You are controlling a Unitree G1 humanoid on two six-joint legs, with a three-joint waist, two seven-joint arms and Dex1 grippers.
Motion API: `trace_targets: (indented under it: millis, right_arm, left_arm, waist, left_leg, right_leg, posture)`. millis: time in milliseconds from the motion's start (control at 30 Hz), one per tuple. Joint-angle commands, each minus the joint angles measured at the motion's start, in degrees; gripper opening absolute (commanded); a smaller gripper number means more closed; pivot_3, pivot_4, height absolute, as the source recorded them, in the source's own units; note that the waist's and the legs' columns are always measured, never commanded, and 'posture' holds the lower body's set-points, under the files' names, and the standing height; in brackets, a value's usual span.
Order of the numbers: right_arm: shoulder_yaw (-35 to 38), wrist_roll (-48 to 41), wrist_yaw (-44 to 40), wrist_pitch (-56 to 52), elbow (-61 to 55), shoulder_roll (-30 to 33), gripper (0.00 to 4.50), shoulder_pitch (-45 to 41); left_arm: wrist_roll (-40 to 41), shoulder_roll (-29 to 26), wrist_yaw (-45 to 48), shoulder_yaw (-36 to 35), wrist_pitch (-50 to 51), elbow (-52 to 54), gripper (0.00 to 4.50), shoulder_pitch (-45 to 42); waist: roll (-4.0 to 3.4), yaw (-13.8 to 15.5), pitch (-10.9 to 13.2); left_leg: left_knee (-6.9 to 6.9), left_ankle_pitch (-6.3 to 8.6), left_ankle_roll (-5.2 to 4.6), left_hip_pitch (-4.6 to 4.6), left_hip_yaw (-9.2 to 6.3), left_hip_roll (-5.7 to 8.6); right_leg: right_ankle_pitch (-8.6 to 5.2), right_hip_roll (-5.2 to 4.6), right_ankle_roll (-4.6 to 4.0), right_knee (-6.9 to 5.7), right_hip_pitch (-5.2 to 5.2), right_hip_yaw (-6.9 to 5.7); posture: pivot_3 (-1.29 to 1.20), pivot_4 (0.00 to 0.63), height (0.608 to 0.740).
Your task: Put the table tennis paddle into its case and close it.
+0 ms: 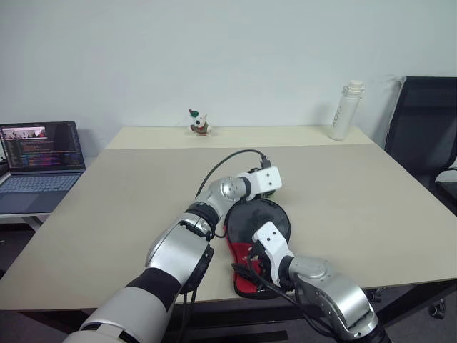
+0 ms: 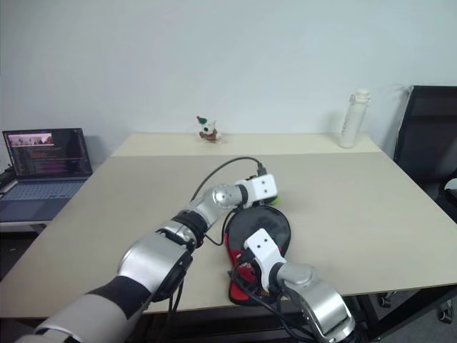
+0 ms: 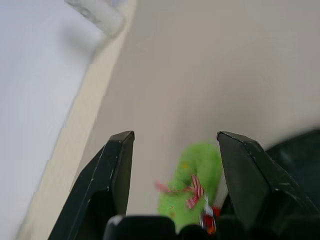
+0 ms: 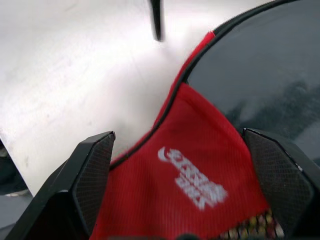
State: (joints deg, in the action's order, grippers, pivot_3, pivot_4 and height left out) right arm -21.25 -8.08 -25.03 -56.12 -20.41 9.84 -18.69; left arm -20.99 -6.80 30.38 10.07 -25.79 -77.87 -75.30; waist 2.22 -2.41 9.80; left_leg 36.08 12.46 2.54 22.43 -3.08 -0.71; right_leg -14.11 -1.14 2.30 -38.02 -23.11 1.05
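One case (image 1: pixel 258 239), black above and red below, lies on the desk (image 1: pixel 371 207) near its front edge. The left hand (image 3: pixel 175 187) stands open at the case's far rim, its fingers (image 3: pixel 117 175) apart around the green pull charm (image 3: pixel 192 182), gripping nothing. The right hand (image 4: pixel 182 192) is spread wide over the red part with the white logo (image 4: pixel 192 184), empty.

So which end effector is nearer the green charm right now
Left. The left end effector is open right over the green charm at the case's far end; the right end effector straddles the case's red near end.
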Motion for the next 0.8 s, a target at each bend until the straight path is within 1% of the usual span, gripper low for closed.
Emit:
trace_targets:
  millis: [33,133,233,300,433,533,633,700,800]
  right_arm:
    - [2.2,-2.4,-1.0,-2.1,1.8,0.2,4.5,-0.2]
    - [6.9,-6.1,-2.0,-4.5,-2.9,0.5,4.5,-1.5]
    - [10.8,-9.9,-2.5,-8.0,-7.9,0.8,4.5,-2.2]
    - [12.8,-12.0,-2.8,-10.0,-10.0,1.2,4.5,-2.7]
    - [22.0,-20.7,-3.5,-17.0,-17.3,-0.5,4.5,-5.5]
    - [28.2,-25.5,-4.1,-20.4,-18.9,1.1,4.5,-7.6]
    - [34.3,-29.1,-4.2,-22.5,-18.7,3.0,4.5,-9.4]
    - [36.4,-28.9,-2.8,-22.1,-17.1,4.6,4.5,-9.8]
    - [36.7,-28.9,-2.7,-20.5,-15.1,7.7,4.5,-10.0]
  left_arm:
    - [8.4,-2.0,7.7,-5.9,-1.2,4.9,2.85,1.9]
    - [13.9,-5.1,13.3,-9.8,2.0,8.5,2.85,5.5]
    - [16.6,-8.4,14.0,-11.8,5.3,11.0,2.85,7.9]
    - [17.5,-9.6,14.2,-12.4,7.0,12.2,2.85,8.9]
    - [21.0,-13.4,17.4,-14.5,12.1,16.8,2.85,13.4]
    - [22.8,-14.4,19.9,-14.1,15.8,23.0,2.85,17.7]
    - [25.7,-14.4,23.8,-13.6,21.5,31.8,2.85,23.0]
    - [27.7,-13.9,26.7,-12.6,25.6,38.1,2.85,26.4]
    - [28.6,-13.5,28.6,-10.6,29.5,44.3,2.85,29.4]
  waist:
    - [-0.01,-0.1,0.0]
    - [-0.04,-0.1,0.0]
    - [-0.08,-0.1,0.1]
    - [-0.1,0.1,0.1]
    - [-0.12,0.5,0.2]
    - [-0.12,0.6,0.2]
    - [-0.13,0.8,0.2]
    - [-0.16,0.7,0.2]
    - [-0.16,0.7,0.2]
  left_leg:
    - [-0.01,0.0,0.0,0.01,0.01,0.0]
    - [-0.01,0.0,0.0,0.06,0.02,0.0]
    - [0.01,0.0,0.0,0.26,-0.04,0.01]
    - [0.03,0.0,0.0,0.4,-0.1,0.01]
    - [0.01,0.0,0.0,0.46,-0.16,0.02]
    - [0.01,0.0,0.0,0.44,-0.18,0.03]
    - [0.02,0.0,0.0,0.44,-0.18,0.04]
    - [0.02,0.0,0.0,0.45,-0.18,0.04]
    - [0.02,0.0,0.0,0.44,-0.18,0.04]
  right_leg:
    - [0.0,0.0,0.0,0.01,-0.01,0.01]
    - [0.0,0.0,-0.02,0.01,-0.05,0.04]
    - [0.01,0.0,-0.02,0.01,-0.18,-0.01]
    - [0.01,-0.01,-0.03,0.02,-0.28,-0.04]
    - [0.01,-0.03,-0.03,0.04,-0.29,-0.1]
    - [0.01,-0.05,-0.04,0.05,-0.26,-0.12]
    - [0.02,-0.08,-0.07,0.05,-0.26,-0.11]
    - [0.07,-0.09,-0.16,0.04,-0.26,-0.11]
    - [0.06,-0.09,-0.19,0.04,-0.26,-0.11]
  posture:
    - [0.0,0.15,0.74]
    - [0.0,0.15,0.74]
    - [0.0,0.15,0.74]
    - [0.0,0.15,0.74]
    - [0.0,0.15,0.74]
    - [0.0,0.15,0.74]
    - [0.0,0.15,0.74]
    - [0.0,0.15,0.74]
    - [0.0,0.15,0.74]
